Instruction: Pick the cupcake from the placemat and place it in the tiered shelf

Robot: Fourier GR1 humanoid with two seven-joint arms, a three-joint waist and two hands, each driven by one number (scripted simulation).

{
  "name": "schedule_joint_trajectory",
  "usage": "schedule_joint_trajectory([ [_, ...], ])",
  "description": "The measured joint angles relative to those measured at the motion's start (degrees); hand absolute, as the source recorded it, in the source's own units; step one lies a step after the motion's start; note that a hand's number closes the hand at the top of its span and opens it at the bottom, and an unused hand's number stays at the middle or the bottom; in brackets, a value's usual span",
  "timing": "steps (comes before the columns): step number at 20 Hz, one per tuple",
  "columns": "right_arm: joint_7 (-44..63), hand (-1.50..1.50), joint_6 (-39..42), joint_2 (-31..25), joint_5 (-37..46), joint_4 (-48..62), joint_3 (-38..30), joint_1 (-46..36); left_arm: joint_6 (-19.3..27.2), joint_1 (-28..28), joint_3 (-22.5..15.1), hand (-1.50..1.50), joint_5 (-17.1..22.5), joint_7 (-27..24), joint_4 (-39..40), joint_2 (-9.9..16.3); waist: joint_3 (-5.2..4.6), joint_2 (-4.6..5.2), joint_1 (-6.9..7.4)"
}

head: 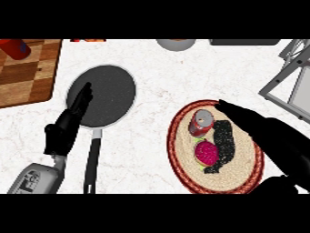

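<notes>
A round woven placemat point(184, 157) with a red rim lies right of centre. On it sits the cupcake point(206, 154), pink on top with a green edge. My right hand point(278, 136) comes in from the lower right and hovers over the mat, open. One straight finger point(232, 108) points up-left past the mat's rim, and the thumb point(223, 143) lies at the mat's lower right rim, well away from the cupcake. The tiered shelf point(298, 84), a grey metal frame, stands at the right edge. My left hand point(64, 129) rests open at the left, fingers straight.
A red can point(201, 122) stands on the mat above the cupcake. A dark frying pan point(103, 95) with a long handle point(92, 159) lies under my left fingers. A checkered cutting board point(16, 75) with a red bottle point(11, 48) is top left. A grey bowl point(176, 44) sits at the back.
</notes>
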Motion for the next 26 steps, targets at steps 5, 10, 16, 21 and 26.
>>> schedule_joint_trajectory([
  [5,1.49,-1.50,1.23,4.82,6.18,-1.59,0.71,1.93,-1.50,-1.39,2.04,0.00,-1.54,0.71,1.18,-1.45,0.02,0.04,0.03],
  [10,3.95,-1.50,3.82,9.76,9.51,-2.22,0.62,2.38,-2.55,-0.61,3.11,0.00,-3.56,0.17,1.24,-3.33,0.02,0.06,0.09],
  [16,0.81,-1.50,5.69,13.29,14.46,0.40,-0.17,4.69,-3.68,0.10,4.43,0.00,-5.40,2.39,-1.09,-4.56,0.02,0.05,0.12],
  [21,0.81,-1.50,7.08,16.86,18.76,0.87,0.58,5.92,-4.72,0.26,5.54,0.00,-7.02,1.92,-0.79,-6.04,0.02,0.06,0.10],
  [26,-1.96,-1.50,8.05,18.68,22.73,3.28,0.71,7.09,-5.20,-0.03,6.53,0.00,-8.51,2.86,-0.97,-7.27,0.02,0.06,0.10],
])
